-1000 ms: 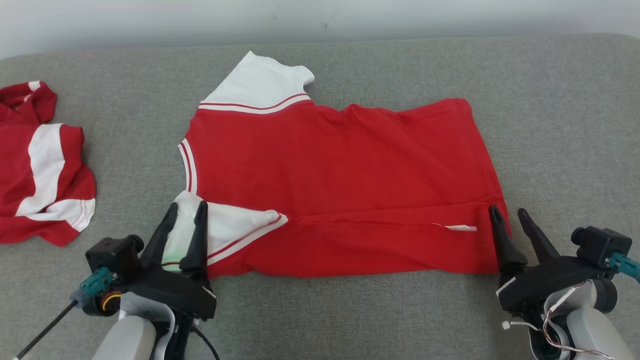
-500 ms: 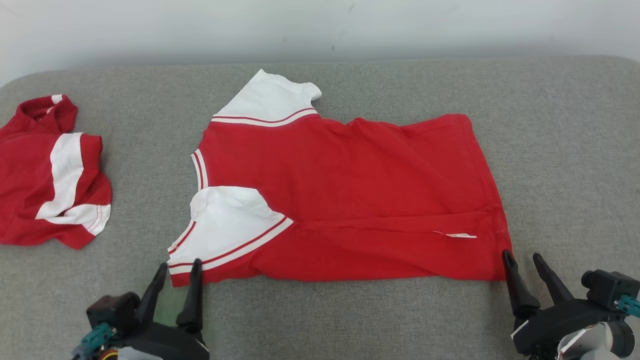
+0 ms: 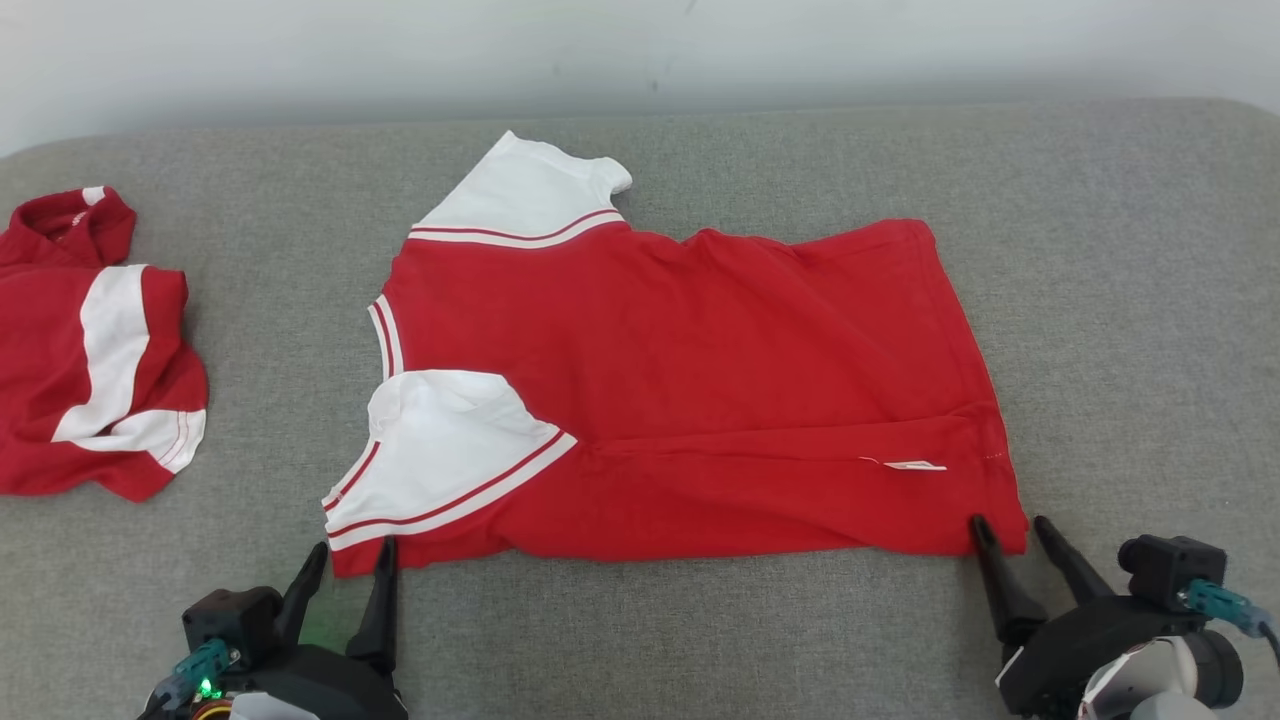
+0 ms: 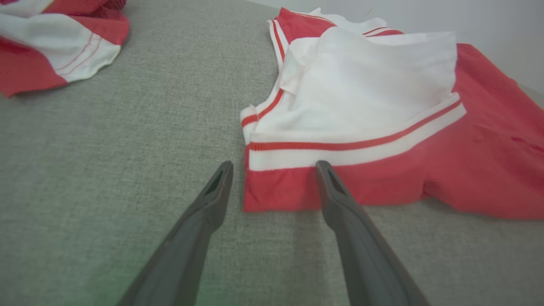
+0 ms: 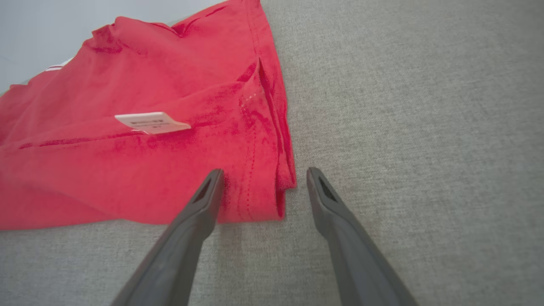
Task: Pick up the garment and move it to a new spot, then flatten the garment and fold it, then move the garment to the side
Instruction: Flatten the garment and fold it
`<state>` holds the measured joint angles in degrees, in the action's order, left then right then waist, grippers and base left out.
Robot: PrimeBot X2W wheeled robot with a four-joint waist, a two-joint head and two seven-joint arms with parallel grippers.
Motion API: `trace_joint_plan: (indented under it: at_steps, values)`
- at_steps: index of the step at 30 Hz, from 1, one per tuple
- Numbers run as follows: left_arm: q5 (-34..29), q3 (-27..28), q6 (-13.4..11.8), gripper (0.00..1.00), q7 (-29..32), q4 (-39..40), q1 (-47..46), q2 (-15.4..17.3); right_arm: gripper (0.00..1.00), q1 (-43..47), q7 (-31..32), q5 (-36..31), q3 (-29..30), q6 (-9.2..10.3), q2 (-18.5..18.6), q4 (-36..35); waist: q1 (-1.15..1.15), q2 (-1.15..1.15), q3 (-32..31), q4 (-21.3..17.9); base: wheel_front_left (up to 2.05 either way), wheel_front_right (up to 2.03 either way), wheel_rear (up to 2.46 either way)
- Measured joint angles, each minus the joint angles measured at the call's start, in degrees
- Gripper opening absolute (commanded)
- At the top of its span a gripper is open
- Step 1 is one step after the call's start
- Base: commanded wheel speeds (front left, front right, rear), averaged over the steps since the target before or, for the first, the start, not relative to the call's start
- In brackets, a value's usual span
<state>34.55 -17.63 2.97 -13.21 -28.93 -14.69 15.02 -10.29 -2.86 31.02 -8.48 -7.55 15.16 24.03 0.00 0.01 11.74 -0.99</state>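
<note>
The left claw (image 3: 353, 548) is seen with its two dark fingers spread apart, and nothing is gripped between them. Just ahead of its fingertips, the near corner of the red garment (image 3: 700, 380) is found. In the left wrist view that corner, with its white, red-striped sleeve band, is framed between the fingers of the left claw (image 4: 274, 165). The right-hand finger (image 4: 340, 199) is overlapped with the red edge, but whether the cloth is touched cannot be told.

The right claw (image 3: 1010, 522) is likewise held apart and empty. The garment's other near corner, at the hem, is placed directly before it. In the right wrist view the hem corner of the garment (image 5: 148, 85) is seen between the fingers of the right claw (image 5: 265, 171), with one finger over the red cloth and the other over bare grey fabric. A small white label (image 5: 151, 122) is shown beyond that claw, on the folded near strip.

The garment is laid flat on the grey worktop (image 3: 1100, 300), stretched from one claw to the other, with a white sleeve folded onto it in front of the left claw. A second red and white garment (image 3: 90, 350) is left crumpled well out to the left of the left claw.
</note>
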Motion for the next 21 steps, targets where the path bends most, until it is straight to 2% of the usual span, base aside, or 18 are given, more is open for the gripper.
trace_joint_plan:
  at_steps: [1, 2, 3, 4, 14, 21]
  values:
    - [0.0, -0.1, 0.1, 1.00, 0.1, -0.7, -0.3, 0.0, 1.00, -0.2, 0.3, -0.2, -0.2, 0.00, -0.1, 0.5, 0.00, 0.00, 0.1, -0.1, 0.00, 0.00, 0.00]
    - [0.0, -0.3, 0.2, 1.00, 0.4, -1.4, -0.6, 0.0, 0.69, -0.4, 0.4, -0.4, -0.5, 0.00, -0.2, 1.0, 0.00, 0.00, 0.2, -0.2, 0.00, 0.00, 0.00]
    - [0.0, -0.4, 0.6, 0.75, 0.4, -1.9, -0.8, -0.1, 0.23, -0.5, 0.4, -0.5, -0.8, 0.00, -0.4, 1.4, 0.00, 0.00, 0.2, -0.2, 0.00, 0.00, 0.00]
    - [0.1, -0.4, 0.6, 0.01, 0.3, -2.3, -1.0, -0.2, 0.00, -0.6, 0.4, -0.5, -1.1, 0.00, -0.5, 1.7, 0.00, 0.00, 0.2, -0.3, 0.00, 0.00, 0.00]
    - [1.0, -1.1, 1.6, 0.00, -0.8, -2.9, 1.9, -2.1, 0.00, 1.9, -1.8, 0.9, 0.0, -0.01, 0.6, 2.2, 0.00, 0.00, -4.0, 0.4, 0.00, 0.00, 0.00]
    - [1.3, -2.2, 0.5, 0.00, -1.1, 0.8, 7.7, -3.3, 0.00, 8.2, -1.1, 2.1, 3.0, -0.01, 2.4, -1.4, -0.01, -0.01, -7.3, 0.8, 0.00, 0.00, 0.00]
